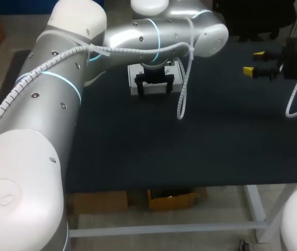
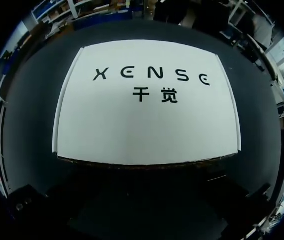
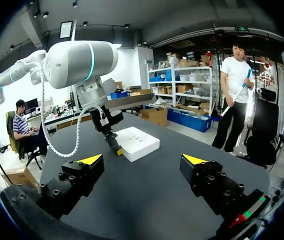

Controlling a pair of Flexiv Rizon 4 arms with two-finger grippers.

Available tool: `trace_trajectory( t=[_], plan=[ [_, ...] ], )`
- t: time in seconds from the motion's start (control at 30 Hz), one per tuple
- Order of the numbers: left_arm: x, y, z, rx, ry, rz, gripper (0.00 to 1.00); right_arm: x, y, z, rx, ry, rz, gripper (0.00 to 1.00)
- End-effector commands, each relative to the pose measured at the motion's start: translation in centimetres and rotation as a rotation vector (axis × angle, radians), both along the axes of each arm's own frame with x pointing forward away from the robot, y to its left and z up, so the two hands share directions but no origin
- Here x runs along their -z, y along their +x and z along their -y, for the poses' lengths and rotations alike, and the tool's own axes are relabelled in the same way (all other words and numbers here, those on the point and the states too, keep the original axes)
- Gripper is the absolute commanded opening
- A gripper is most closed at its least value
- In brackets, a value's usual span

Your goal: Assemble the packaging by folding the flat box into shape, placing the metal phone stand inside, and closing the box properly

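Head view: one white, flat rectangular cardboard box (image 1: pixel 134 83), its lid down with black lettering across it, lies mid-width near the far edge of the black worktop (image 1: pixel 190 151). Two grippers: left gripper (image 1: pixel 154 91) hangs over the box's near edge, fingers spread, grasping nothing; right gripper (image 1: pixel 253 61), by the far right corner, gapes empty.

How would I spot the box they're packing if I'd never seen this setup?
Start at the wide black table and follow the big silver left arm to its black tool near the far side. Right at that tool lies a flat white rectangular cardboard box, lid closed. It is the only object lying on the dark tabletop, and black lettering marks its lid.
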State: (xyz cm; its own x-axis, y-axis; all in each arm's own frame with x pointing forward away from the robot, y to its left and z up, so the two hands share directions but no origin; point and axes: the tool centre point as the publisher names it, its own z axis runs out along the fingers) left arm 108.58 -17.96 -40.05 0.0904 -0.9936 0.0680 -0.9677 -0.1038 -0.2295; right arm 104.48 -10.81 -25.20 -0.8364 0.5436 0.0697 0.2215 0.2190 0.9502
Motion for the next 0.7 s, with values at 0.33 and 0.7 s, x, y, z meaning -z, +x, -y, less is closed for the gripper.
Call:
trace_trajectory(
  t=[0.33, 0.7],
  plan=[
    [-0.3, 2.6, 0.3, 0.013, -0.015, -0.234, 1.00, 0.2, -0.4, 0.2, 0.011, 0.007, -0.009, 1.00],
    [-0.6, 1.4, 0.2, 0.031, -0.021, -0.229, 1.00, 0.3, -0.5, 0.1, 0.012, 0.012, -0.012, 1.00]
  ],
)
